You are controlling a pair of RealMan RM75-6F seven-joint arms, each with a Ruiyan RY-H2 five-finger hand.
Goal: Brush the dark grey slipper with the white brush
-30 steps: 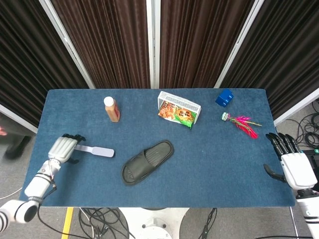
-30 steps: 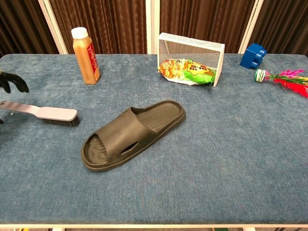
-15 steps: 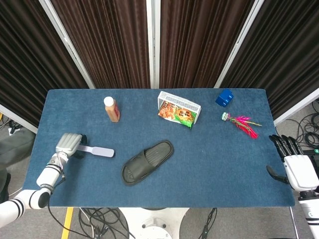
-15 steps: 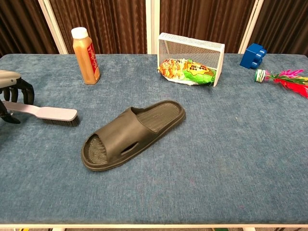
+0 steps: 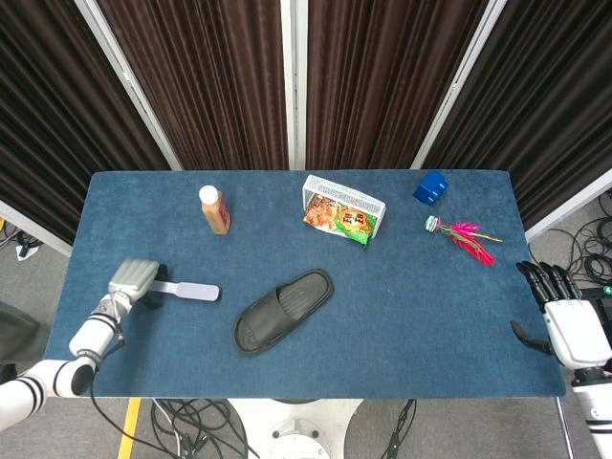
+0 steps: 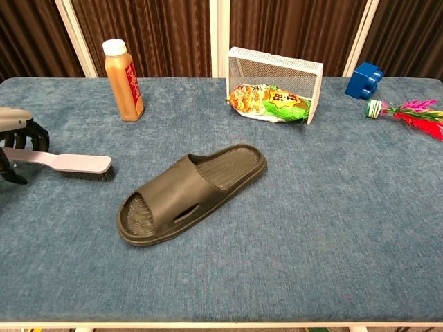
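Left hand (image 5: 133,278) curls round handle end of white long-handled brush (image 6: 68,163); grip looks partial, view cut off. Brush flat on table, left of dark grey rubber slipper (image 6: 188,191). Right hand (image 5: 564,316) spread, idle. Risk: thin handle slips or twists on lift; brushing nudges unpinned slipper.

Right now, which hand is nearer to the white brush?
Left. The left hand is at the handle end of the white brush, fingers closing around it. The right hand hangs off the table's opposite edge, far from the brush.
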